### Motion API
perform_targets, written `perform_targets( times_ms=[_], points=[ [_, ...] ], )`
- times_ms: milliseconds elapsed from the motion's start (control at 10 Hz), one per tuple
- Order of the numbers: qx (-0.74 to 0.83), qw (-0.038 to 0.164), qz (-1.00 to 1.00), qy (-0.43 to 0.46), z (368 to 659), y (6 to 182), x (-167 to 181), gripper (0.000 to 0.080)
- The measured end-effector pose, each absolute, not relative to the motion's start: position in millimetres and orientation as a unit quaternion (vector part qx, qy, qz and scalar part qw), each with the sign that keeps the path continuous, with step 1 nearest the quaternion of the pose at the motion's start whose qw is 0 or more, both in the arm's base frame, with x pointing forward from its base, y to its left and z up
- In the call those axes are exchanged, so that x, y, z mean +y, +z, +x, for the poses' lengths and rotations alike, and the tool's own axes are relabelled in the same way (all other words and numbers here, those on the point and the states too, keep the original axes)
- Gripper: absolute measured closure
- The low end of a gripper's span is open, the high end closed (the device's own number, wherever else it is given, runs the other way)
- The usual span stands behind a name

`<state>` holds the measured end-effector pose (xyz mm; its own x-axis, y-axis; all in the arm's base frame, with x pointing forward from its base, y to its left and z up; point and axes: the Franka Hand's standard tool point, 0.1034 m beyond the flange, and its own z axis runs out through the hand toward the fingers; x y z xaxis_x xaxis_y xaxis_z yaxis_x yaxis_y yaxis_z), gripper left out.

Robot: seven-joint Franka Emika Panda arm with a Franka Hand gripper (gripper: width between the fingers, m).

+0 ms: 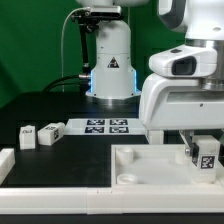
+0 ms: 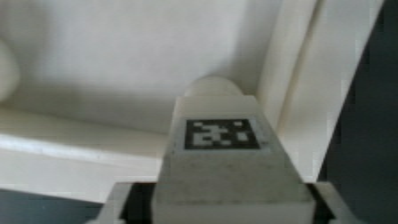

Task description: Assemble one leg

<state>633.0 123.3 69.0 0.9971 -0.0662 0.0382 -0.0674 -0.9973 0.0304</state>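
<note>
Exterior view: fingers (image 1: 204, 150) clenched on the leg (image 1: 206, 156), held upright, long axis vertical, tag facing the camera, right over the panel (image 1: 150, 165) at its corner on the exterior view's right. Two more legs (image 1: 38, 134) lying on the desk (image 1: 40, 105) beside the marker board (image 1: 105, 126).

Wrist view: leg (image 2: 221, 140) pointing straight away from the camera, rounded tip near the panel's (image 2: 107, 120) rim, tag on show.

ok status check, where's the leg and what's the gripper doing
Gripper shut on the leg, fingers either side. Leg upright over the white panel, near its corner. Two spare legs off to the side. Nothing blocking.
</note>
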Motion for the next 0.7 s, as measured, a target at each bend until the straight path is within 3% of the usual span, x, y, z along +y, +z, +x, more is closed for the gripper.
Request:
perform_targets(
  times_ms=[500, 700],
  points=[
    [-0.340, 0.016, 0.940, 0.023, 633.8, 67.9, 120.6, 0.0508],
    [-0.363, 0.013, 0.932, 0.022, 633.7, 67.9, 119.7, 0.0501]
  ],
)
